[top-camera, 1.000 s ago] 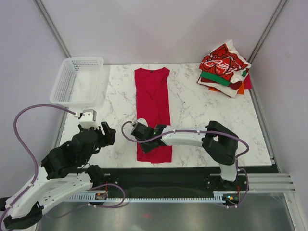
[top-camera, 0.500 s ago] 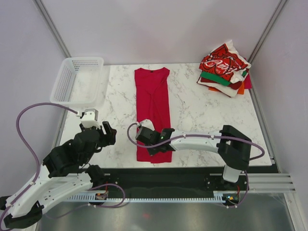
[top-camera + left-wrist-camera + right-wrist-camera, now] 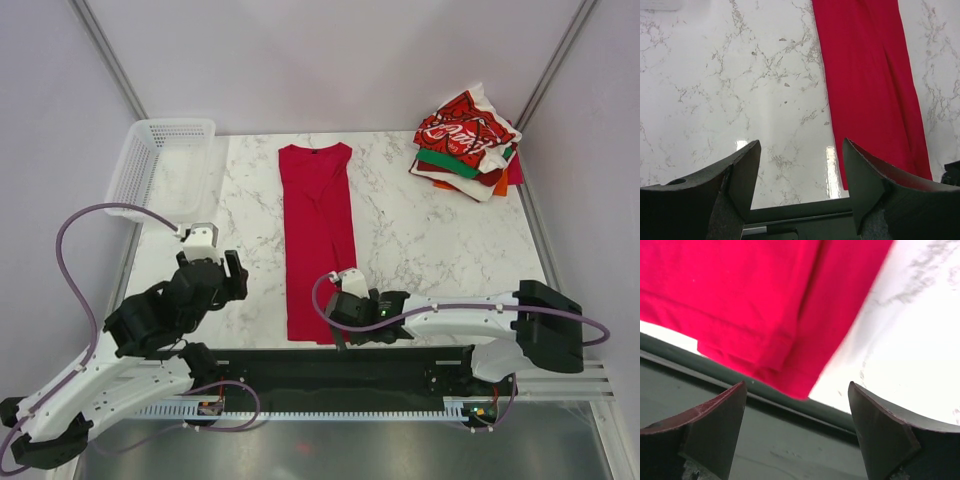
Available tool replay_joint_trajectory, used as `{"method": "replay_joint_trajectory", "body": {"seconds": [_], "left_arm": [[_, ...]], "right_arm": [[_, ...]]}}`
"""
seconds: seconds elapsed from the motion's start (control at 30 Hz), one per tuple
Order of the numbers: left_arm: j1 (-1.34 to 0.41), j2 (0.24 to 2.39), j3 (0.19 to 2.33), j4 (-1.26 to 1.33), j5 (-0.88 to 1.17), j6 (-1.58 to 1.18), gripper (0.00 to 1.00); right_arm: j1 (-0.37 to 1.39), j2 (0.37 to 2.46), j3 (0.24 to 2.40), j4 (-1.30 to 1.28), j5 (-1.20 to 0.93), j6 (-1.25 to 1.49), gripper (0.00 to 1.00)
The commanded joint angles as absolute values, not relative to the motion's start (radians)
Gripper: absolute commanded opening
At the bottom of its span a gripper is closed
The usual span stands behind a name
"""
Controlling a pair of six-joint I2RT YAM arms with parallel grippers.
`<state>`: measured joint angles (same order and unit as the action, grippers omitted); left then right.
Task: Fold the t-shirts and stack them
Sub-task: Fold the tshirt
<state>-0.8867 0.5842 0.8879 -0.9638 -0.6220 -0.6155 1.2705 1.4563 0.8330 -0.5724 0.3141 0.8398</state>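
Observation:
The plain crimson-red t-shirt [image 3: 318, 235] lies as a long narrow strip from the back of the table to its front edge. Its near hem corner [image 3: 790, 375] hangs slightly over that edge. My right gripper [image 3: 338, 330] is low at the hem's right corner, open, with nothing between its fingers [image 3: 797, 410]. My left gripper [image 3: 238, 278] hovers open over bare marble [image 3: 765, 100], left of the shirt's near end [image 3: 870, 75]. A stack of folded t-shirts [image 3: 468, 140], topped by a red one with white script, sits at the back right.
A white mesh basket [image 3: 160, 165] stands at the back left corner. The dark rail [image 3: 330, 365] that carries the arm bases runs along the table's front edge, just below the shirt's hem.
My right gripper has drawn back from over the shirt to the hem's near right corner and opened. The shirt's near end now lies slightly closer to the front. The left arm has barely moved.

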Motion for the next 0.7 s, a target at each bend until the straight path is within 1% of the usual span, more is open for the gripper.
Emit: {"method": "replay_joint_trajectory", "body": {"seconds": [0.0,0.07,0.1,0.17,0.23,0.3,0.37,0.4,0.43,0.47,0.5,0.53,0.57,0.67], "left_arm": [[-0.887,0.633,0.894,-0.953,-0.612,-0.629,0.74],[-0.887,0.666,0.902,-0.954,-0.574,-0.632,0.74],[-0.887,0.714,0.905,-0.953,-0.557,-0.641,0.74],[-0.885,0.771,0.899,-0.934,-0.485,-0.682,0.74],[-0.885,0.865,0.871,-0.896,-0.436,-0.710,0.75],[-0.885,0.919,0.826,-0.801,-0.352,-0.747,0.75],[-0.887,0.974,0.789,-0.718,-0.266,-0.770,0.76],[-0.885,0.985,0.749,-0.636,-0.240,-0.776,0.76],[-0.887,0.995,0.729,-0.586,-0.191,-0.787,0.77],[-0.885,1.002,0.692,-0.545,-0.167,-0.790,0.77],[-0.887,1.006,0.675,-0.510,-0.151,-0.795,0.77],[-0.887,1.014,0.660,-0.453,-0.137,-0.805,0.77],[-0.885,1.041,0.651,-0.442,-0.118,-0.811,0.77],[-0.887,1.089,0.631,-0.436,-0.086,-0.848,0.76]], "right_arm": [[1.275,1.330,0.824,-0.592,0.380,0.893,0.91],[1.276,1.254,0.816,-0.604,0.402,0.890,0.91],[1.275,1.227,0.802,-0.601,0.432,0.885,0.91],[1.276,1.159,0.775,-0.592,0.471,0.885,0.98],[1.272,1.125,0.753,-0.575,0.500,0.885,0.98],[1.256,1.091,0.715,-0.546,0.494,0.873,0.95],[1.229,1.081,0.669,-0.482,0.427,0.855,0.91],[1.188,1.081,0.654,-0.457,0.392,0.847,0.90],[1.161,1.080,0.637,-0.404,0.353,0.833,0.85],[1.132,1.074,0.591,-0.365,0.248,0.824,0.75],[1.076,1.066,0.565,-0.329,0.203,0.822,0.72],[1.050,1.042,0.537,-0.258,0.158,0.824,0.72],[1.022,1.031,0.491,-0.226,0.068,0.824,0.72],[0.962,0.993,0.445,-0.172,0.002,0.821,0.72]]}}
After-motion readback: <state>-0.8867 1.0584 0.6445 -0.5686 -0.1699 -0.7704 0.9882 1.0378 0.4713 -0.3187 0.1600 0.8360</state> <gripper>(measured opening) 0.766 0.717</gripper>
